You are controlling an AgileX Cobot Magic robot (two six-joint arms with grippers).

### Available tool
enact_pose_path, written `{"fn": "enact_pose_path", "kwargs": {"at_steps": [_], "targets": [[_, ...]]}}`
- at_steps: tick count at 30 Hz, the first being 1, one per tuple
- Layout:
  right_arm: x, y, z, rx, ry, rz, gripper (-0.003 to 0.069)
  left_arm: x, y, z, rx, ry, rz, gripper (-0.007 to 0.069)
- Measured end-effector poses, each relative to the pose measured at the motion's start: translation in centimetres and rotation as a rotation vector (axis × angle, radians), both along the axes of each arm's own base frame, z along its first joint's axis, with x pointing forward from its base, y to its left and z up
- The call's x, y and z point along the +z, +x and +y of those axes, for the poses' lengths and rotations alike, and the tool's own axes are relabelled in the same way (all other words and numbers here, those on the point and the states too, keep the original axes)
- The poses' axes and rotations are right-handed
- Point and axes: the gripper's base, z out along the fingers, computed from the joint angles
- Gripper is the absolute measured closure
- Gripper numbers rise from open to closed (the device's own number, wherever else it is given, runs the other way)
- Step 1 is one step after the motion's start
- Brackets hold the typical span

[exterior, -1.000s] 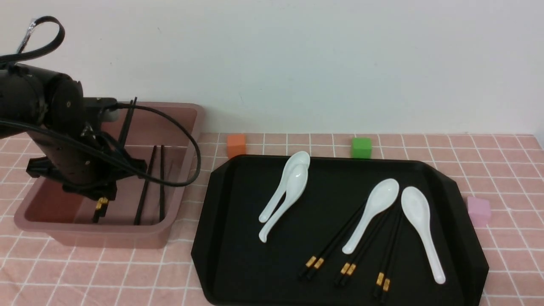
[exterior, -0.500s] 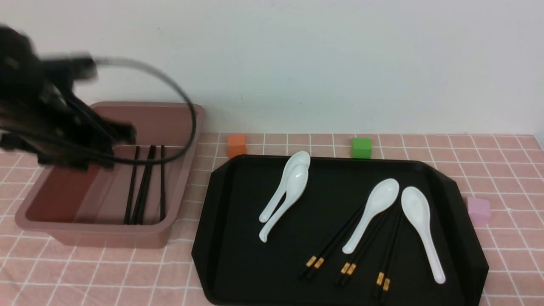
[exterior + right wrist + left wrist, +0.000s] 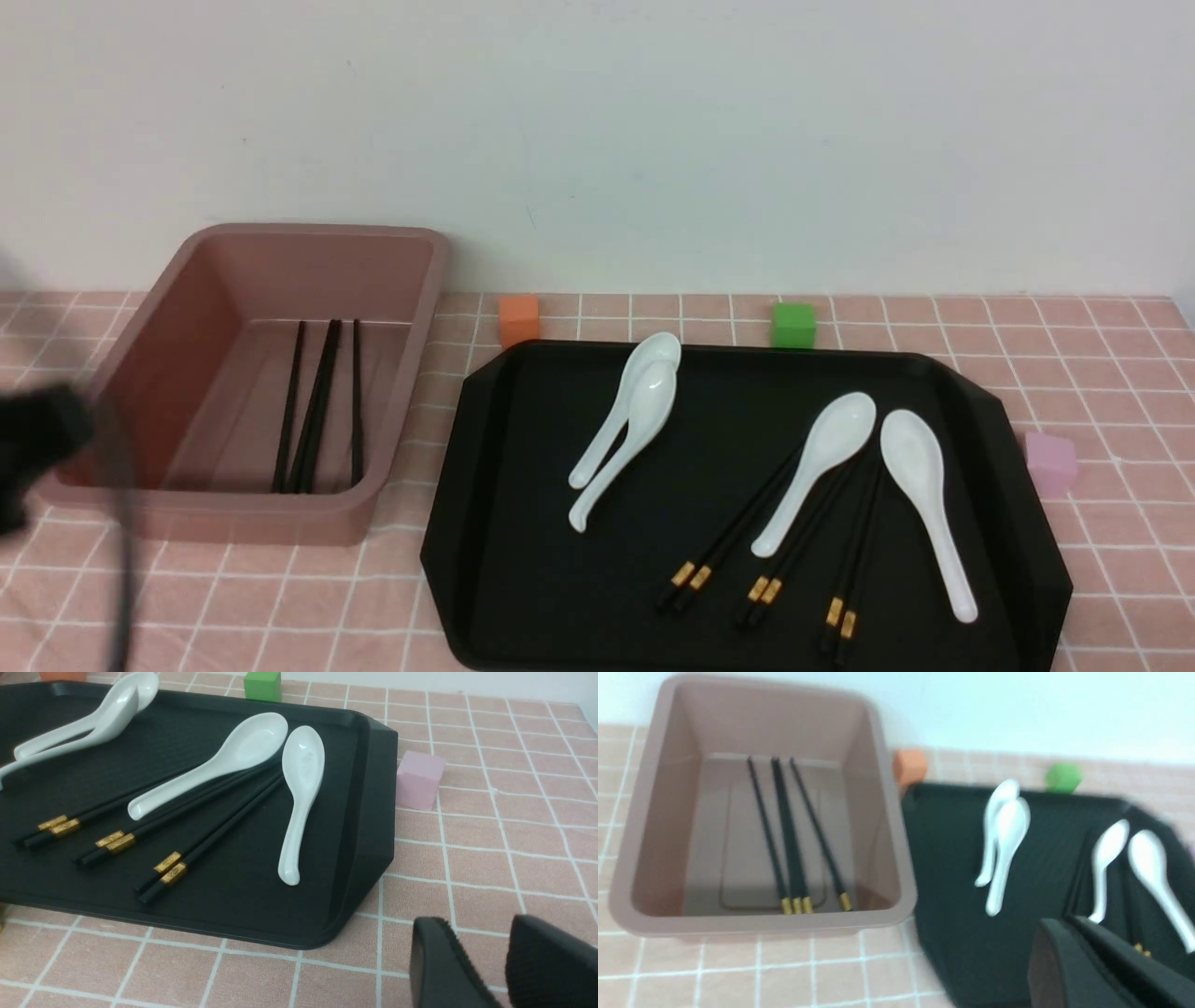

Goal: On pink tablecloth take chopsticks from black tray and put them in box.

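Note:
The dusty-pink box stands at the left on the pink tablecloth. Two pairs of black chopsticks lie flat in it. The left wrist view also shows them in the box. The black tray holds three more pairs, fanned out, partly under a spoon. My left gripper is shut and empty. Its arm is a dark blur at the front view's left edge, beside the box. My right gripper is open over bare cloth, outside the tray's corner.
Several white spoons lie on the tray, two stacked and two on the right by the chopsticks. An orange cube and a green cube sit behind the tray. A pink cube sits to its right.
My left gripper let go of a chopstick pair in the box, rose out, and swung away. The pair now lies flat beside the other one.

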Motion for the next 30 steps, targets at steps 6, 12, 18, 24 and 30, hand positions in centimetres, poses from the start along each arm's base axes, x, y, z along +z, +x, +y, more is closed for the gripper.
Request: {"fn": "enact_pose_path", "kwargs": {"at_steps": [6, 12, 18, 24, 30], "targets": [[0.0, 0.0, 0.0, 0.000, 0.000, 0.000, 0.0419, -5.6, -2.2, 0.8, 0.022, -0.058, -0.139, 0.0638], [0.0, 0.0, 0.0, 0.000, 0.000, 0.000, 0.0419, -8.5, -1.9, 0.7, 0.036, -0.107, -0.113, 0.0638], [0.0, 0.0, 0.0, 0.000, 0.000, 0.000, 0.0419, -10.0, -1.8, 0.7, 0.040, -0.096, -0.078, 0.0638], [0.0, 0.0, 0.0, 0.000, 0.000, 0.000, 0.0419, -10.1, -1.7, 0.8, 0.039, -0.053, -0.097, 0.0638], [0.0, 0.0, 0.0, 0.000, 0.000, 0.000, 0.0419, -10.6, -2.0, 1.6, 0.101, 0.021, -0.244, 0.0638]]}}
